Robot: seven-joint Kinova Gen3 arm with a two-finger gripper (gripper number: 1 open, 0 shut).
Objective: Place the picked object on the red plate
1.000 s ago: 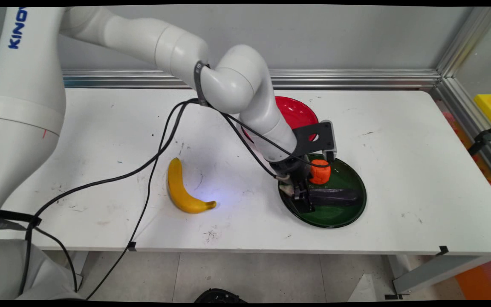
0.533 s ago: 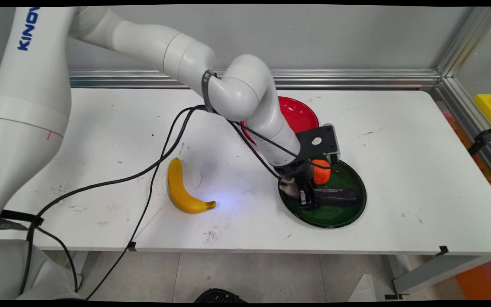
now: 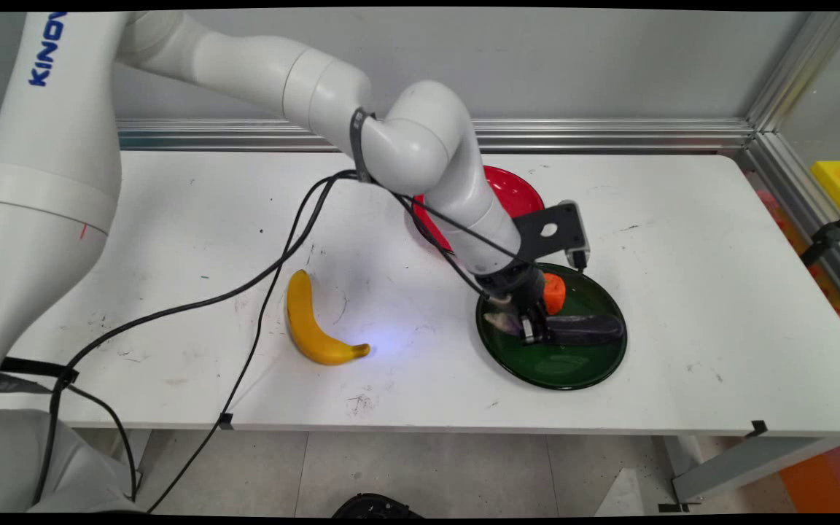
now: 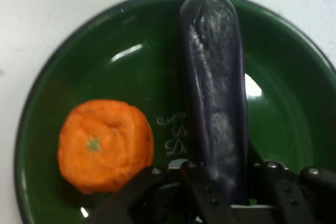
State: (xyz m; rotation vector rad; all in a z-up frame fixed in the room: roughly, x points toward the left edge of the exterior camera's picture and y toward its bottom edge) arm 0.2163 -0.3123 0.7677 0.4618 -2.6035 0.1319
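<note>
A dark purple eggplant [image 3: 584,329] lies lengthwise across the dark green plate [image 3: 558,368] at the table's right middle. My gripper [image 3: 533,332] is down at the eggplant's left end and shut on it. In the hand view the eggplant [image 4: 215,87] runs up from between the black fingers [image 4: 147,182], over the green plate [image 4: 294,108]. An orange [image 3: 554,292] sits on the same plate just behind the gripper, and in the hand view the orange [image 4: 105,145] is left of the eggplant. I cannot tell whether the eggplant rests on the plate or is raised off it.
A red plate [image 3: 515,193] stands behind the green one, partly hidden by the arm. A yellow banana [image 3: 308,324] lies on the table to the left of centre. Black cables [image 3: 267,277] hang from the arm across the table's left half.
The gripper has shifted right and slightly up the picture, closing on the eggplant's left end. The eggplant has shifted a little with it. Orange and banana have not moved.
</note>
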